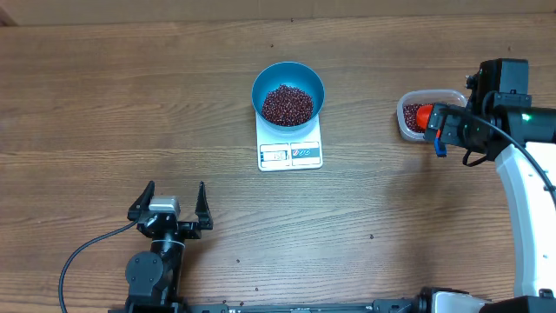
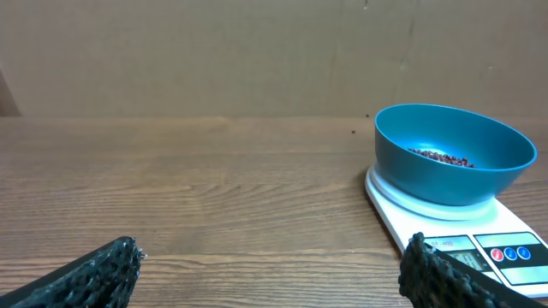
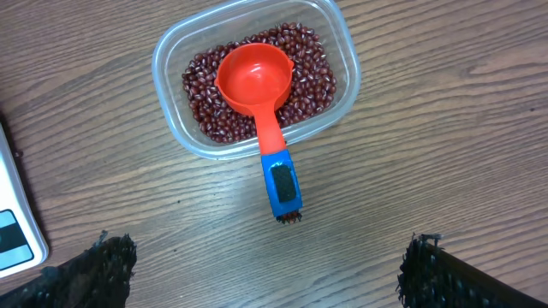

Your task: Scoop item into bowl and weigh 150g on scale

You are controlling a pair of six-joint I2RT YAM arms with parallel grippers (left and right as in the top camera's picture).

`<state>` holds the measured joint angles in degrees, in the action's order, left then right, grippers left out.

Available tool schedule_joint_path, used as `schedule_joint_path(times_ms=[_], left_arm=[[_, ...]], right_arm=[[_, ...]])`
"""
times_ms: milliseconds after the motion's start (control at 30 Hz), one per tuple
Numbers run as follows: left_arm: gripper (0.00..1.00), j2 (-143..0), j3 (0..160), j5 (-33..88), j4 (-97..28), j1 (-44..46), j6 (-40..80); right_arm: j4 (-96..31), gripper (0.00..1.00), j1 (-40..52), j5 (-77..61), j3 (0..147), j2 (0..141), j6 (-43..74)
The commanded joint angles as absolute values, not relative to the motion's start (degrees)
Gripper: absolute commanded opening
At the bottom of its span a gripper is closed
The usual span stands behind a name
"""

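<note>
Beans (image 1: 287, 104) are being shown heaped in bowl (image 1: 288, 69), upper centre of overhead frame. Bowl is being carried by scale (image 1: 290, 154), whose display edge is showing just below bowl in frame.

Scooping is being judged well along or done, since a fair heap is lying in bowl. Display is being seen too small to read, so target weight is not being confirmed. Whether more or fewer beans are needed cannot be told.

More beans are being shown in container (image 3: 171, 51), at right edge of overhead frame, well apart from scale. Scoop (image 3: 257, 81) is being seen lying in container, its cup facing up and empty on top of beans. Its blue handle end is sticking out past rim toward bottom of right wrist frame. Scoop is not being gripped by anything.

Right gripper (image 3: 267, 269) is being held wide open above handle end, with nothing between fingers and no contact with scoop. Left gripper (image 1: 174, 189) is being held wide open and empty at lower left of overhead frame, well above table (image 1: 130, 87). It is well apart from bowl and scale, and both are being seen at right of left wrist frame.

Left to do, as judged:
- Reading is being checked against target.
- If short, scoop is being picked up by right gripper for another load.
- If over, some beans are being taken back out.
</note>
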<state>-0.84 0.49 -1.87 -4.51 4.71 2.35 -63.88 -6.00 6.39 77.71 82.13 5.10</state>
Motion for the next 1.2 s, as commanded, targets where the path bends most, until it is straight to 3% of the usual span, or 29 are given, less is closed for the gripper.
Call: schedule_joint_path(times_ms=[0, 733, 1000, 1167], left_arm=[[0.99, -0.21, 0.27, -1.02, -4.43, 4.29, 0.82], [1.00, -0.21, 0.27, -1.02, -4.43, 4.29, 0.82], [1.00, -0.21, 0.27, -1.02, -4.43, 4.29, 0.82], [1.00, -0.21, 0.27, -1.02, -4.43, 4.29, 0.82]], right_arm=[[-63.57, 1.00, -6.11, 6.33, 79.13, 81.49, 4.23], [-63.26, 1.00, -6.11, 6.33, 79.09, 81.82, 4.23], [-59.90, 1.00, -6.11, 5.76, 78.28, 79.64, 4.67], [-50.35, 1.00, -6.11, 1.52, 71.22, 74.30, 4.64]])
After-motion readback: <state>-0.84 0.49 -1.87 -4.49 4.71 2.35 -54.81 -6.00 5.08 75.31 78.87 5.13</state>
